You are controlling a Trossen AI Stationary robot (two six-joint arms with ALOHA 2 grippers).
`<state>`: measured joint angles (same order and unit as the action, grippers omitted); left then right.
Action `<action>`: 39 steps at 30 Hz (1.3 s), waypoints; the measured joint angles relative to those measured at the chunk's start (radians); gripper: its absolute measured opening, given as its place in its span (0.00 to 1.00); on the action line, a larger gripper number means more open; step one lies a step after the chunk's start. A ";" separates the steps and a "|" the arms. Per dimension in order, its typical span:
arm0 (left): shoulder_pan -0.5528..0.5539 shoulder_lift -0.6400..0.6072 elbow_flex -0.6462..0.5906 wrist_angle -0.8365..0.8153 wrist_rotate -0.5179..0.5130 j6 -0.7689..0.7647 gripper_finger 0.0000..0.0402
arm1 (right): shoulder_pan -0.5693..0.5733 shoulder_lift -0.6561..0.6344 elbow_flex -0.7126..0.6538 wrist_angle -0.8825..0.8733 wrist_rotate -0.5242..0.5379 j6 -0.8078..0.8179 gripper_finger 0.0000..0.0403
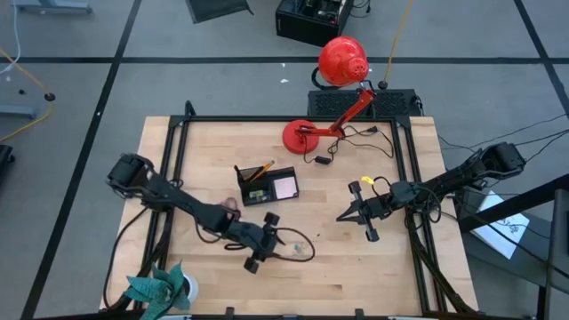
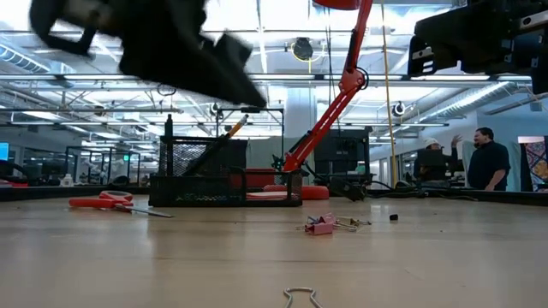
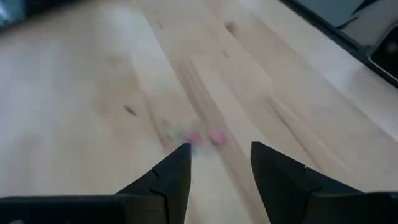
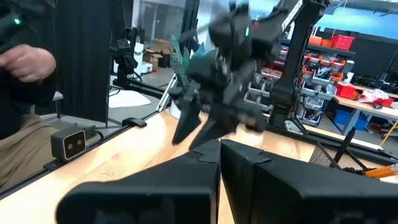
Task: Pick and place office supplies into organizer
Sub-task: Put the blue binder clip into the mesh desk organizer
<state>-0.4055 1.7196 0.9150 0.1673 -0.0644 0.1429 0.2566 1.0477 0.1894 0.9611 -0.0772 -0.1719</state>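
The black organizer [image 1: 267,184] stands mid-table and holds dark pens, an orange pencil [image 1: 263,168] and a pale pink notepad [image 1: 284,187]. Red-handled scissors [image 2: 111,203] lie flat on the table beside it, mostly under my left arm in the high view. Small pink bits with wire clips [image 2: 321,225] lie on the wood toward the near edge. My left gripper [image 1: 283,238] hovers open just above and short of the pink bits [image 3: 205,137], slanting down. My right gripper [image 1: 342,216] waits shut at mid-right, clear of everything.
A red desk lamp [image 1: 342,62] stands with its round base [image 1: 302,135] at the far edge, its cable trailing beside it. A teal plant [image 1: 160,289] occupies the near left corner. A wire clip [image 2: 300,297] lies near the front edge. People stand in the room beyond.
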 joint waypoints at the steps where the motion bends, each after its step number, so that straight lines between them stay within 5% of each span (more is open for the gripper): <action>1: 0.002 0.005 -0.026 0.024 0.014 -0.029 0.43 | 0.000 0.000 0.000 0.003 0.001 0.000 0.01; 6: 0.006 0.010 -0.082 0.192 0.047 -0.147 0.43 | 0.000 0.000 0.000 0.007 0.002 0.000 0.01; 13: -0.001 0.017 -0.044 0.183 -0.021 -0.208 0.43 | 0.000 0.000 0.000 0.007 0.031 -0.009 0.01; 21: 0.023 0.197 0.093 0.173 -0.030 -0.160 0.43 | 0.000 0.002 0.000 0.000 0.055 -0.011 0.01; 30: 0.095 0.339 0.283 0.088 0.016 -0.122 0.43 | 0.000 0.012 0.000 0.006 0.053 -0.005 0.01; 39: 0.174 0.415 0.304 0.043 0.163 -0.197 0.43 | 0.000 0.013 0.000 0.014 0.052 -0.008 0.01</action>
<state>-0.2313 2.1347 1.2194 0.2101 0.0983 -0.0546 0.2565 1.0607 0.1892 0.9752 -0.0256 -0.1803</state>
